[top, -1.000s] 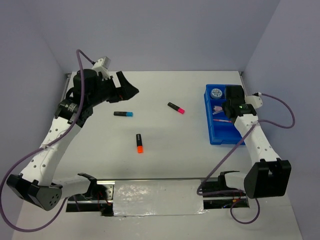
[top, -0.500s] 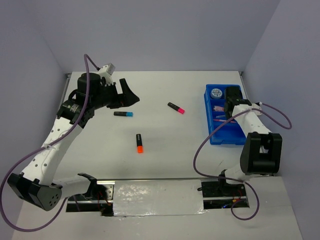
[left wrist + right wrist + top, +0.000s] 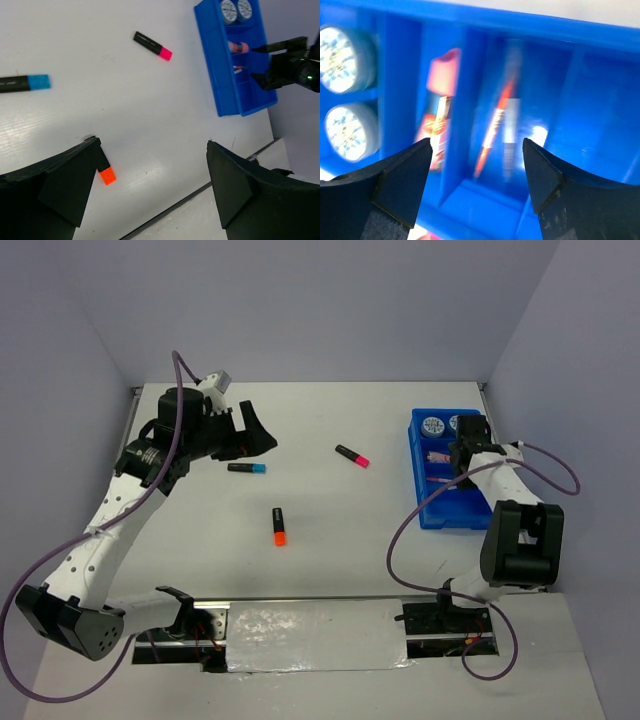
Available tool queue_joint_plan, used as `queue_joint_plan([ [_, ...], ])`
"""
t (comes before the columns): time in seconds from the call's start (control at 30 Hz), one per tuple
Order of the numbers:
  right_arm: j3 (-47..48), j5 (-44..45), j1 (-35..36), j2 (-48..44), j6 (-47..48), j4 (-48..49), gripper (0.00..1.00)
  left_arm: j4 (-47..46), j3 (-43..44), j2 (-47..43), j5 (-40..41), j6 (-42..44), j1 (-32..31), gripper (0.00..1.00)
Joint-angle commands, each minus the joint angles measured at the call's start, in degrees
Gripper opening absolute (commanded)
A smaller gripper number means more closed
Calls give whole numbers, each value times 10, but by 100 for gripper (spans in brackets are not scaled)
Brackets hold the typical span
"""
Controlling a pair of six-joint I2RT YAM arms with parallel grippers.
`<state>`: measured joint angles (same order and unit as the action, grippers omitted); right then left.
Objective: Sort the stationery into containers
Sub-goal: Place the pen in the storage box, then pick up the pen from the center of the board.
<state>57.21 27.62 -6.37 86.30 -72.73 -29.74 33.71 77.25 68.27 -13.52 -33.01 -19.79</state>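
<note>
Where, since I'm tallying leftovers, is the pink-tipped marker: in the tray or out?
Out. The pink-tipped marker lies on the table, clear of the tray.

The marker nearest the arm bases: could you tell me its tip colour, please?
Orange; the marker shows best in the top external view.
</note>
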Motion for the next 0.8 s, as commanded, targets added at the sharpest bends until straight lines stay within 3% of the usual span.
queue_joint_plan([
  [0.0, 13, -54, 8, -64, 105, 108, 82, 32, 27, 12, 72, 1, 4, 99],
  [0.13, 64, -84, 120, -125, 337, 144, 82, 140, 63, 55, 173, -44, 54, 99],
  [0.17, 85, -94, 190, -128, 374, 144, 83, 178, 64, 71, 182, -62, 70, 99],
  [0.23, 111, -122, 258, -106, 426, 116, 85, 198, 50, 78, 195, -77, 118, 99],
  [0.3, 130, -150, 353, -68, 434, 60, 86, 211, 39, 74, 205, -98, 150, 99],
  [0.47, 234, -108, 541, 101, 421, -6, 87, 210, 28, 42, 203, -81, 237, 99],
  [0.6, 399, -103, 603, 249, 414, -119, 87, 214, 23, 30, 177, -49, 250, 99],
  [0.77, 490, -109, 643, 373, 407, -188, 82, 205, -20, -1, 152, -27, 252, 99],
])
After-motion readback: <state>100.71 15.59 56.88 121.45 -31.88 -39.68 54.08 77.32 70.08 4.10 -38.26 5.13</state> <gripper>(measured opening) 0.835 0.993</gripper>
